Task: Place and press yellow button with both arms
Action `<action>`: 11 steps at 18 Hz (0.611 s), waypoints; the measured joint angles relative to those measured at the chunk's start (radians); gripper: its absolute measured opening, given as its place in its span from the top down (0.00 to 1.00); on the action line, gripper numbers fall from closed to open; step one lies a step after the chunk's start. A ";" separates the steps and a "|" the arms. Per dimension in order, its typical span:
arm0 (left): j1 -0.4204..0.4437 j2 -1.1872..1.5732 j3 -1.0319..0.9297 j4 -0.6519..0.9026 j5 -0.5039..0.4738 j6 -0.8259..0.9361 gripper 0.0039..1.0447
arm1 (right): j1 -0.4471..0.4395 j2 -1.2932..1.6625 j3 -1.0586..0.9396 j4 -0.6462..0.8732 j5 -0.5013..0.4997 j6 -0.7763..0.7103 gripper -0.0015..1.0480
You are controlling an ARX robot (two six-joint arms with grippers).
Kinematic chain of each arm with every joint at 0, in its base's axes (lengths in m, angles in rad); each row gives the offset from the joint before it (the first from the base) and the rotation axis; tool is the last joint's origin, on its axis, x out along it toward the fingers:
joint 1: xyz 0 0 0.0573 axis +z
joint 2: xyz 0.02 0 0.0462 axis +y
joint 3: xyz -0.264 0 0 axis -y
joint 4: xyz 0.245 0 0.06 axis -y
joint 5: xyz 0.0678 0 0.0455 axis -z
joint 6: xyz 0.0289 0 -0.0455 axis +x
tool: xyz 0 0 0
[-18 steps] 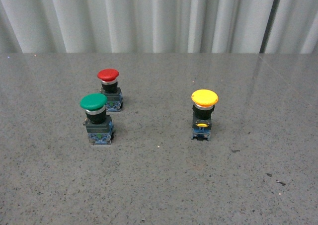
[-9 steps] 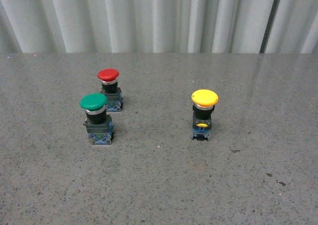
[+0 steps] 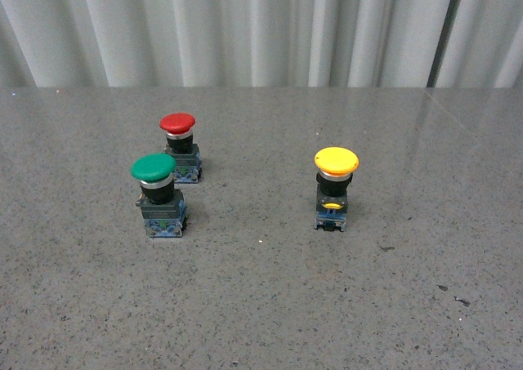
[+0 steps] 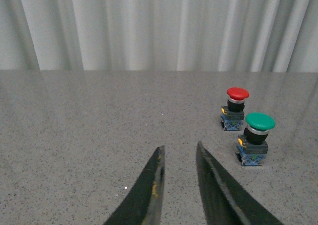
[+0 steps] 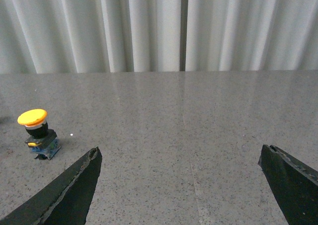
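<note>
The yellow button (image 3: 336, 186) stands upright on the grey table, right of centre in the front view, with a yellow cap, black collar and bluish base. It also shows in the right wrist view (image 5: 38, 133), far off to one side of my open right gripper (image 5: 180, 153), which holds nothing. My left gripper (image 4: 179, 148) is slightly open and empty, its fingers close together above bare table. The yellow button does not show in the left wrist view. Neither arm shows in the front view.
A green-capped button (image 3: 158, 193) and a red-capped button (image 3: 181, 145) stand close together at the left; both show in the left wrist view, green (image 4: 257, 137) and red (image 4: 235, 108). A pale pleated curtain (image 3: 261, 27) runs behind the speckled table (image 3: 261, 305).
</note>
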 joint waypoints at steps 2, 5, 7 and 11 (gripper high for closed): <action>0.000 0.000 0.000 0.001 0.000 0.000 0.62 | 0.000 0.000 0.000 0.000 0.000 0.000 0.06; 0.000 0.000 0.000 0.000 0.000 0.000 0.31 | 0.000 0.000 0.000 0.000 0.000 0.000 0.06; 0.000 0.000 0.000 0.000 0.000 0.000 0.11 | 0.000 0.000 0.000 0.000 0.000 0.000 0.06; 0.000 0.000 0.000 0.000 0.000 0.000 0.06 | -0.046 0.034 0.015 -0.049 -0.119 0.119 0.06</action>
